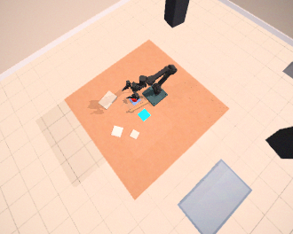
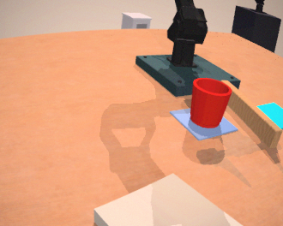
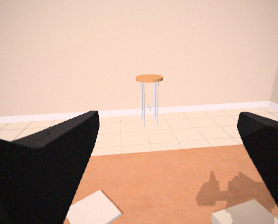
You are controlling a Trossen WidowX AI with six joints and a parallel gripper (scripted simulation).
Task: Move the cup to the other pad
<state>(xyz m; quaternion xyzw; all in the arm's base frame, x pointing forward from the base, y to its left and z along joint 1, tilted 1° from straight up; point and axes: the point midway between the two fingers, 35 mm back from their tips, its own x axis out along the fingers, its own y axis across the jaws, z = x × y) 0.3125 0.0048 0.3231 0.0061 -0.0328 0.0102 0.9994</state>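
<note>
The claw (image 3: 167, 165) stands wide open and holds nothing, level above the orange table (image 2: 55, 92). The red plastic cup (image 2: 210, 102) stands upright on the pale blue square pad (image 2: 203, 126), below and behind the claw.

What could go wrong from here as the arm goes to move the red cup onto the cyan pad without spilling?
1. The wooden bar lies between the red cup on its blue pad and the cyan pad; a low carry could clip it and tip the cup.
2. The gripper is open, faces the far wall, and holds nothing; a hasty approach could knock the cup over.
</note>
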